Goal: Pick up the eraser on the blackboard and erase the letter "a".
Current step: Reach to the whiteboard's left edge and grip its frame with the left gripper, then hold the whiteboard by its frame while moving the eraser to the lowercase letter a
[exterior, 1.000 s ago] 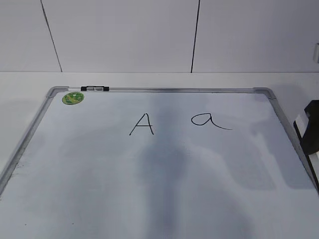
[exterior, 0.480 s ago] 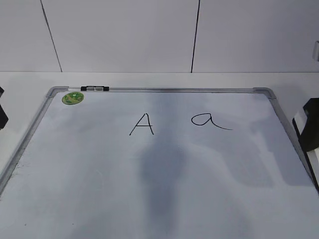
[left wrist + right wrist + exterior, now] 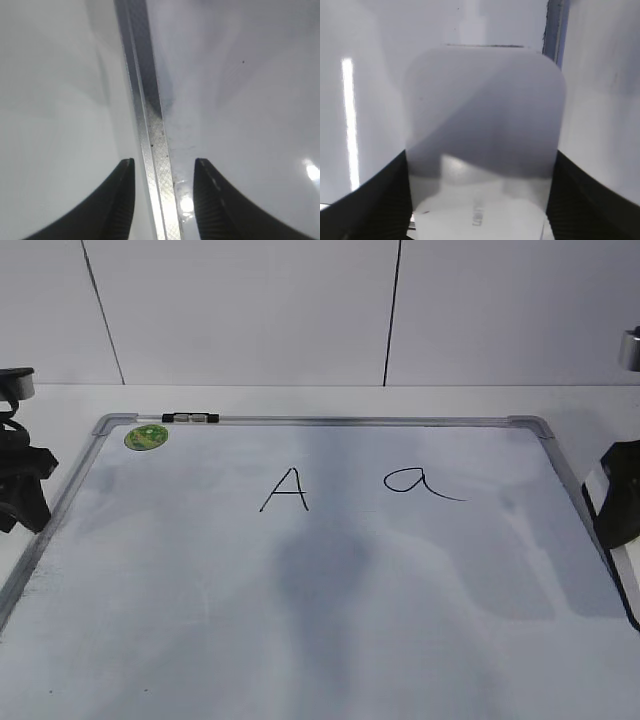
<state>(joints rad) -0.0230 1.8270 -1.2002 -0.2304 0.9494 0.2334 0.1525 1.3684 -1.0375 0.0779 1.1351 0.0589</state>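
Note:
The blackboard (image 3: 330, 630) is a white board in a silver frame, lying flat. The letter "a" (image 3: 420, 482) is written right of centre. My right gripper (image 3: 622, 508) sits at the board's right edge, shut on the white glossy eraser (image 3: 597, 483). In the right wrist view the eraser (image 3: 480, 115) fills the gap between both jaws of the right gripper (image 3: 480, 165), over the board (image 3: 370, 50). My left gripper (image 3: 20, 485) is at the board's left edge. In the left wrist view the left gripper (image 3: 164, 162) is open and empty, straddling the frame rail (image 3: 148, 120).
A capital "A" (image 3: 285, 490) is written left of the "a". A round green sticker (image 3: 146, 436) and a small black-and-silver clip (image 3: 190, 418) sit at the far left corner of the frame. A white panelled wall (image 3: 250, 310) stands behind the table.
My left gripper has come into view at the board's left edge. My right gripper with the eraser has stayed at the right edge, shifting only slightly.

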